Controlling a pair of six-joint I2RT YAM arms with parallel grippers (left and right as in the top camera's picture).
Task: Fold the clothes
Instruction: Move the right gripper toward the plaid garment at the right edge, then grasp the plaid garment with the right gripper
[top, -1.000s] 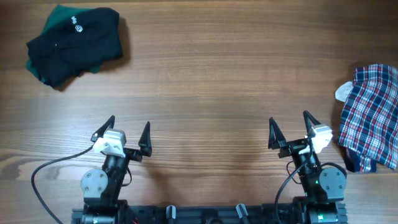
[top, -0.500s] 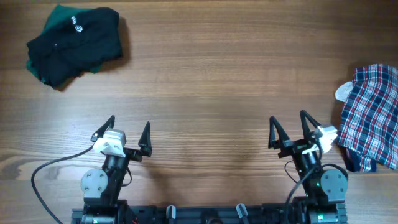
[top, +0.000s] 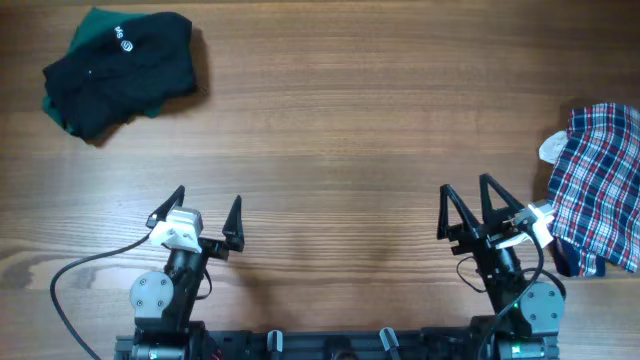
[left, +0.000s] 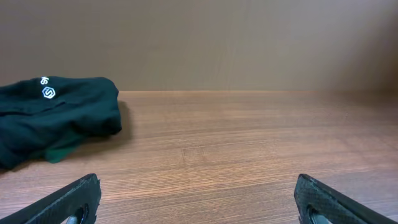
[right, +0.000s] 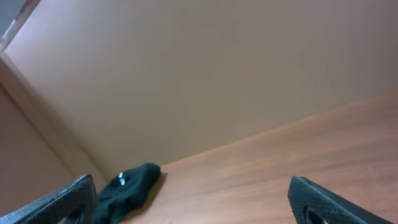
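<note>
plaid garment (top: 597, 185) sits crumpled at the far right edge of the tabletop (top: 340, 130), partly cut off by the frame. Red/white/navy check, with a navy strip showing at the end nearest the arms and a small white patch (top: 552, 148) at its upper-left corner

right jaws: wide apart, nothing between them, tips pointing away from the base. right arm (top: 505, 270) is twisted a bit toward the plaid, and its white wrist part is close beside the fabric's left edge. Tips are clear of the cloth

left jaws: also wide apart and empty, over bare wood on the near-left side. left arm (top: 170, 280) sits square to the tabletop, with a black cable (top: 80, 275) looping off it to the left

second piece: a dark bundle (top: 120, 70), black with green peeking out and a small white logo. It lies at the far-left corner, well apart from both arms and from the plaid

left wrist view: fingertips (left: 68, 202) sit in the bottom corners with only wood between them. The dark bundle is at left, in front of a plain wall (left: 249, 43)

right wrist view: camera is tilted, fingertips again in the bottom corners, dark bundle small at lower left, mostly wall above the wood

plaid is unfolded, just a loose heap
</note>
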